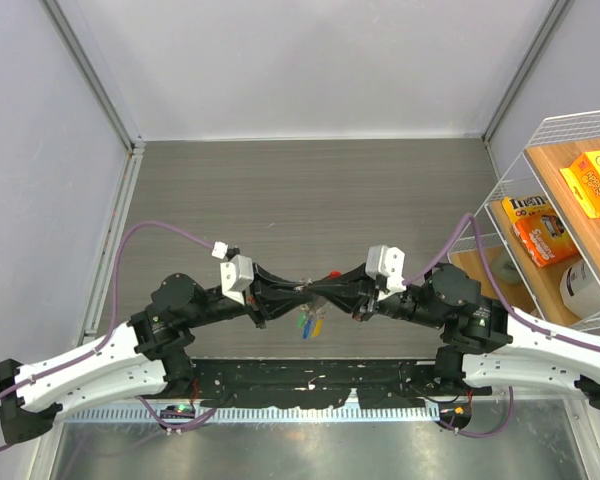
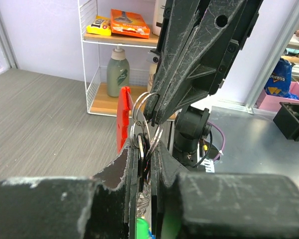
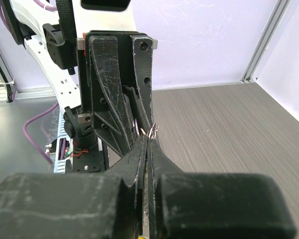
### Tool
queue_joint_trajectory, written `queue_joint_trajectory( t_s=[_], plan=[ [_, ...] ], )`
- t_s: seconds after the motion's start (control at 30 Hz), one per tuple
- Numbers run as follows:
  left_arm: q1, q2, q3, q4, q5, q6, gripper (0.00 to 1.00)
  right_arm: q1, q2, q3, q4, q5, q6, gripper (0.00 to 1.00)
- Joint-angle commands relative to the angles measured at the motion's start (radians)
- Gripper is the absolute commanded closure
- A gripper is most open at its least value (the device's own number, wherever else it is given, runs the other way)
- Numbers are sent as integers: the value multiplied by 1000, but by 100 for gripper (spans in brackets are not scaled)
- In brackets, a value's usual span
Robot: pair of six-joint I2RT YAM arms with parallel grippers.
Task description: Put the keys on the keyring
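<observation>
Both grippers meet above the table's near middle. My left gripper [image 1: 302,291] is shut on the silvery keyring [image 2: 142,107], its rings standing up between its fingertips in the left wrist view [image 2: 145,144]. My right gripper [image 1: 329,290] is shut on the same rings from the other side [image 2: 154,115]. In the right wrist view [image 3: 149,140] the ring's edges [image 3: 153,130] poke out at its tips. Keys [image 1: 308,323] with green, yellow and blue heads hang below the jaws. A red plastic head [image 2: 123,117] sits beside the rings, and a green head [image 2: 142,230] shows below.
A white wire shelf [image 1: 500,215] with orange snack boxes [image 1: 540,228] stands at the right edge of the table. It holds a green bottle [image 2: 118,69]. A pink bin [image 2: 289,97] and a blue chip bag [image 2: 279,79] lie beyond the metal front strip.
</observation>
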Motion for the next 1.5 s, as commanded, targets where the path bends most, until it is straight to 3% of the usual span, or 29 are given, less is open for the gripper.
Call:
queue_joint_trajectory(
  t_s=[0.0, 0.23, 0.4, 0.73, 1.13, 1.27, 1.47],
  plan=[
    [-4, -4, 27, 32, -52, 15, 100, 10, -24, 17, 71, -32, 33, 94],
    [-2, -12, 36, -25, -141, 79, 100, 10, -31, 43, -19, -35, 56, 92],
    [-2, -10, 47, -68, -141, 134, 100, 10, -48, 63, -145, -6, 80, 74],
    [-4, -18, 53, -129, -112, 234, 100, 10, -132, 63, -294, 46, 77, 64],
    [-13, -4, 113, -342, 231, 380, 100, 10, -17, 287, -634, -34, -1, 52],
    [-39, 14, 149, -434, 337, 389, 100, 10, 35, 366, -716, -173, -6, 52],
    [-117, 71, 212, -548, 333, 424, 100, 10, 84, 414, -705, -327, 89, 52]
  ],
)
